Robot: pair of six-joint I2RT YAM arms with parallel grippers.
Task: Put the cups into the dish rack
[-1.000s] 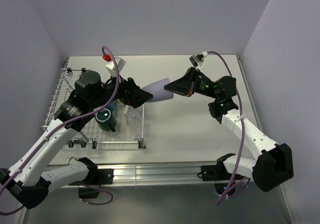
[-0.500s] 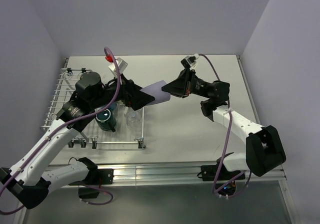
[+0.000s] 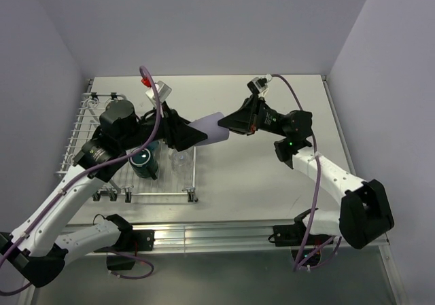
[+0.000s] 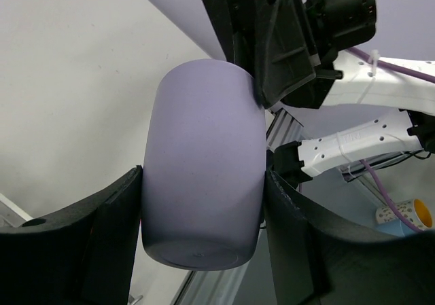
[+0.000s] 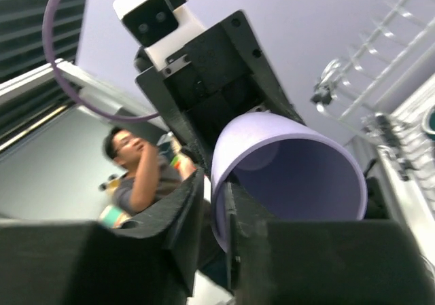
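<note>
A lavender cup (image 3: 212,127) hangs on its side in mid-air between both arms, just right of the dish rack (image 3: 87,125). My left gripper (image 3: 197,134) is shut on it, a finger pressed to each side of the body (image 4: 204,155) near the base. My right gripper (image 3: 229,123) is at the cup's mouth. Its jaws straddle the rim (image 5: 224,176), one finger inside against the wall, the outer one standing off with a gap, so it is open. A dark teal mug (image 3: 143,161) and a clear glass tumbler (image 3: 181,159) stand in the rack.
The silver wire rack fills the left side of the white table (image 3: 265,176), against the left wall. A metal rail (image 3: 217,236) runs along the near edge by the arm bases. Walls close the back and both sides.
My left gripper has closed its fingers onto the lavender cup. My right gripper, pinched on the rim before, has opened its jaws. The cup has shifted slightly left.
</note>
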